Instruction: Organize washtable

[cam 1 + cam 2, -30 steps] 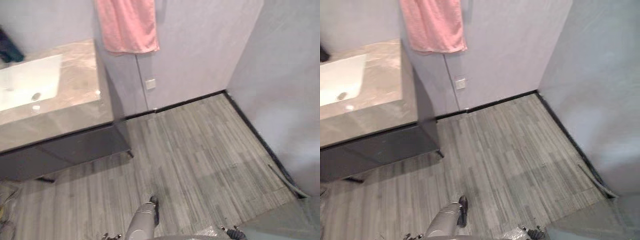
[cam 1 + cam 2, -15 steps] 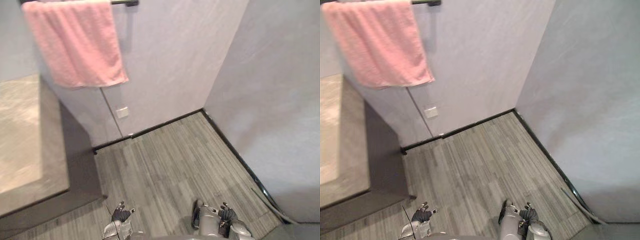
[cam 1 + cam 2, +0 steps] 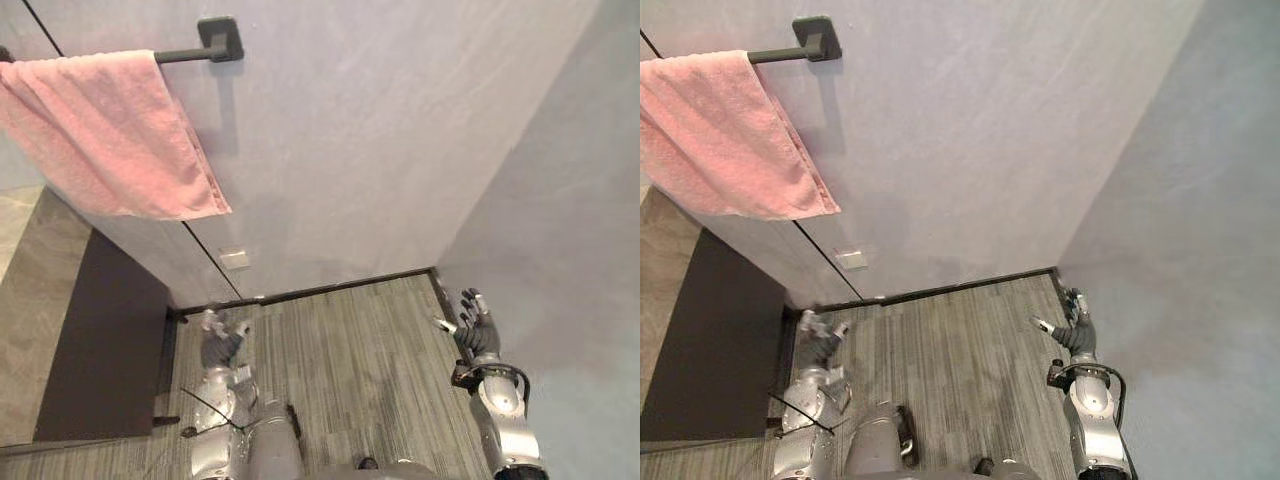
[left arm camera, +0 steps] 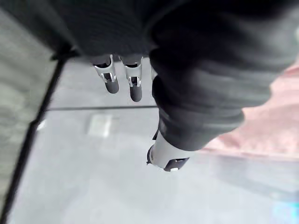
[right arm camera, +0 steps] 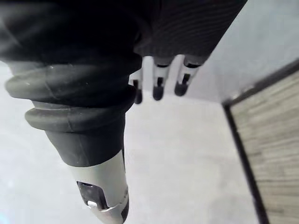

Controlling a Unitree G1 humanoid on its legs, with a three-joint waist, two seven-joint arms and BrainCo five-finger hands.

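View has swung up off the basin toward the corner wall, and both hands show higher than half a second ago. Left hand (image 3: 220, 345) is raised, fingers loosely spread, empty. Right hand (image 3: 477, 328) is likewise spread wide and empty, close to the side wall. Washtable (image 3: 28, 320) stands just left of the left hand, its dark cabinet side nearest. Pink towel (image 3: 100, 135) hangs from the bar (image 3: 195, 52) well above that hand, likely draped to dry. Nothing is gripped; the robot is probably mid-turn, arms lifted in readiness.
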